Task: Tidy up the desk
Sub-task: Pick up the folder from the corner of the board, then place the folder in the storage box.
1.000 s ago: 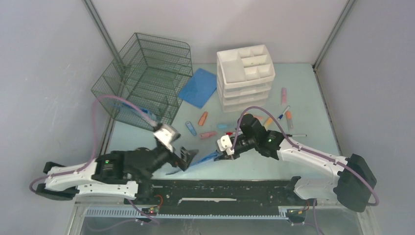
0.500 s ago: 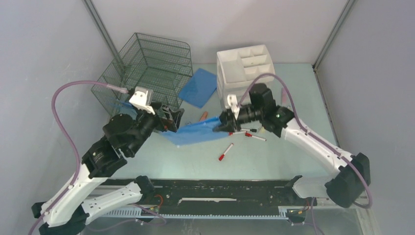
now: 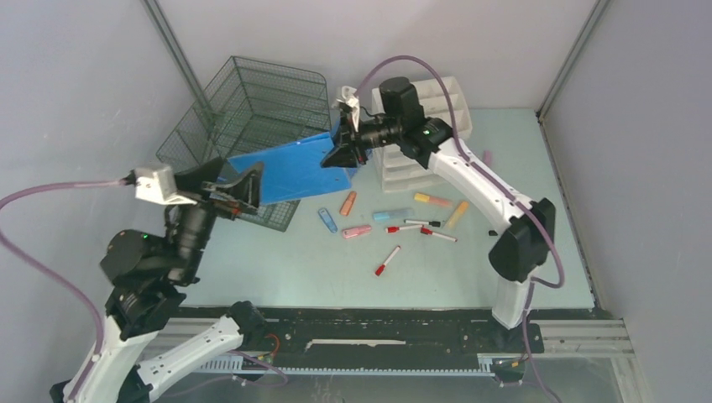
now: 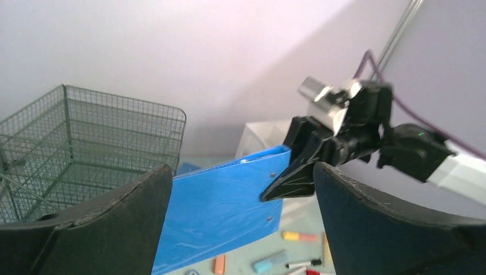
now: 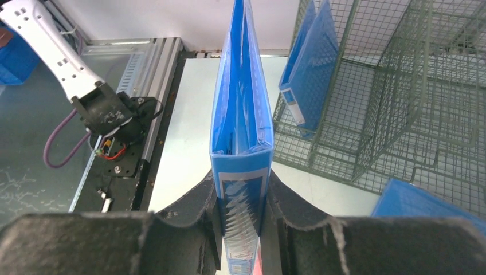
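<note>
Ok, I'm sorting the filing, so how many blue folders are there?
3. The first folder is held by the right gripper above the desk; the second folder stands in the wire rack; the third folder lies flat on the desk near it. Others may be hidden.

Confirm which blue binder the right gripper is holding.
The raised binder, its spine clamped in the right gripper. A second binder stands inside the wire rack; a third binder lies flat on the desk.
</note>
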Robot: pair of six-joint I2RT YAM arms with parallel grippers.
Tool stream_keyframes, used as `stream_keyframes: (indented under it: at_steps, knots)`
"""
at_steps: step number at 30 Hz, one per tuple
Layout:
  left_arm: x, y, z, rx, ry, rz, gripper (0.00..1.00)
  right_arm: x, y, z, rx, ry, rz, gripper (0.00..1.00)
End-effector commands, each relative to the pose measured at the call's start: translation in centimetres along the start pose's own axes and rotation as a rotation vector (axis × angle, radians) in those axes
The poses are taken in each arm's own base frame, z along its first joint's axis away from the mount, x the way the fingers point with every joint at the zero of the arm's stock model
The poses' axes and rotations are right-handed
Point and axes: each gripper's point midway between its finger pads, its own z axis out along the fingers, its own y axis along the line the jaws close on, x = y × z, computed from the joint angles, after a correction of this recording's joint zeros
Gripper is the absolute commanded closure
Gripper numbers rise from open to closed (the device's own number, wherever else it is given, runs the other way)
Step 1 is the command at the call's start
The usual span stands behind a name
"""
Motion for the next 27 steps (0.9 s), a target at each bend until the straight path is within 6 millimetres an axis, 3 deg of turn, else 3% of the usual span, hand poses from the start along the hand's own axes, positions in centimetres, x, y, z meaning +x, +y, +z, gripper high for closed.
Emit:
stream_keyframes:
  at_steps: [1,7,15,18,27]
  knots:
    - [-3.5,1.5,-0.9,-0.057,-0.133,0.006,0.00,-3.2,-1.3,0.8,0.012,-0.058,0.040,1.00]
    - [-4.6,2.9,-2.4,-0.095,-0.175,0.026,0.00,-6.2,-4.4,3.1,0.060,-0.142,-0.010,1.00]
    - [-4.6,4.7,-3.6,-0.156,-0.195,0.072,0.00,-9.7,-7.5,6.8,0.155,-0.292,-0.107,1.00]
    - [-4.3,5.0,-3.7,-0.171,-0.195,0.083,0.00,-10.2,-8.2,8.2,0.176,-0.336,-0.143,1.00]
    - [-4.1,6.3,-4.5,-0.224,-0.213,0.092,0.00,-8.9,-9.8,12.6,0.204,-0.411,-0.145,1.00]
